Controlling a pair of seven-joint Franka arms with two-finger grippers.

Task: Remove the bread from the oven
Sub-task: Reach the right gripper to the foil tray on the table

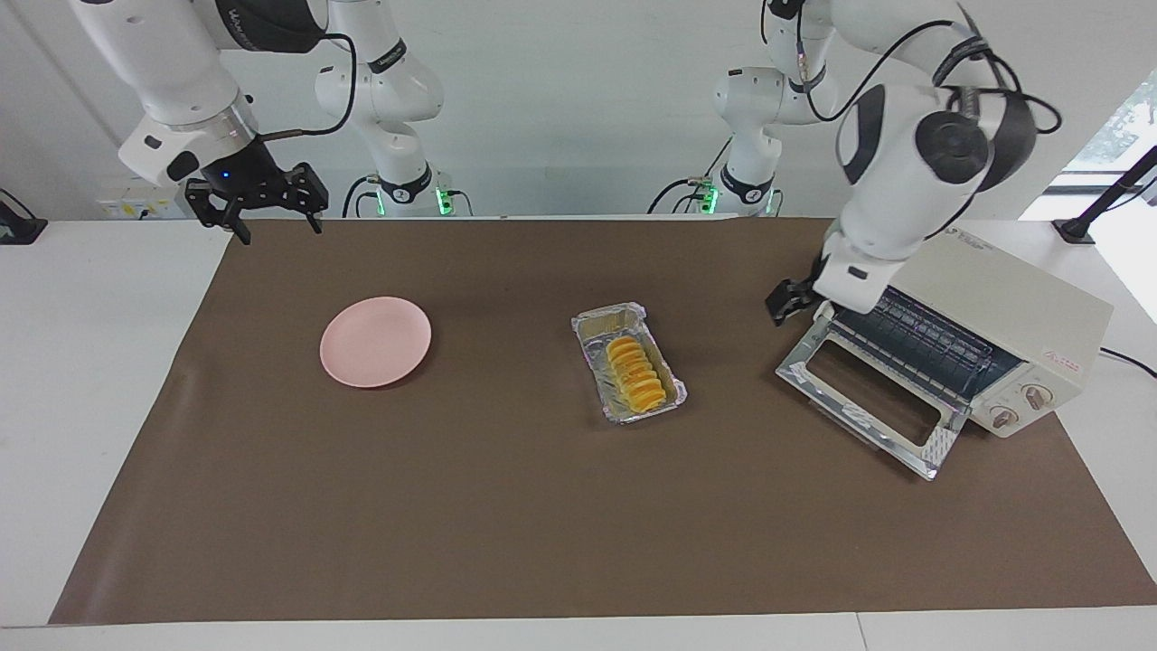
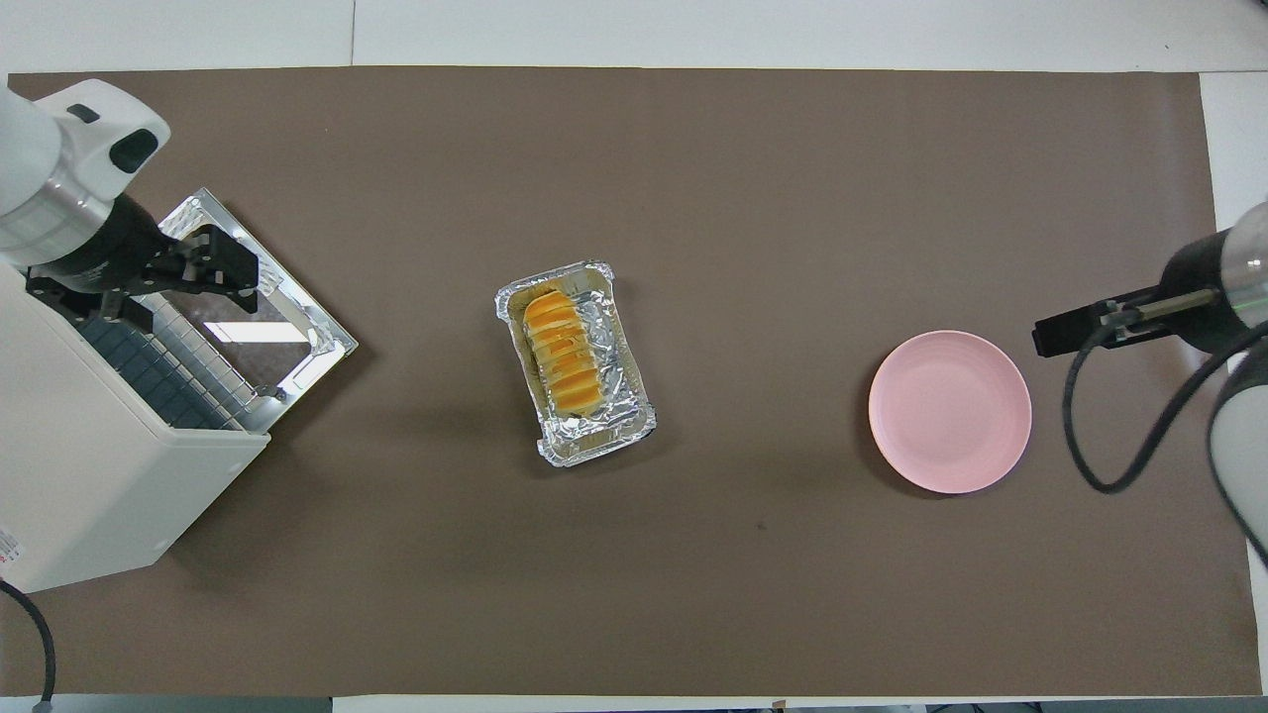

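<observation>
The bread (image 1: pixel 635 373) is a golden ridged loaf that lies in a crinkled foil tray (image 1: pixel 598 327) on the mat at mid-table, also in the overhead view (image 2: pixel 562 354). The cream-white oven (image 1: pixel 1012 307) stands at the left arm's end with its glass door (image 1: pixel 868 398) dropped open, and only the bare wire rack (image 1: pixel 931 339) shows inside. My left gripper (image 1: pixel 785 306) hangs over the open door close to the oven's mouth, and it shows from above (image 2: pixel 233 272). My right gripper (image 1: pixel 278 231) is open and empty, raised over the mat's edge at the right arm's end.
A pink plate (image 1: pixel 375 341) lies on the brown mat (image 1: pixel 542 524) between the foil tray and the right arm's end. The oven's two knobs (image 1: pixel 1021 405) face away from the robots. A black cable (image 1: pixel 1125 360) runs from the oven.
</observation>
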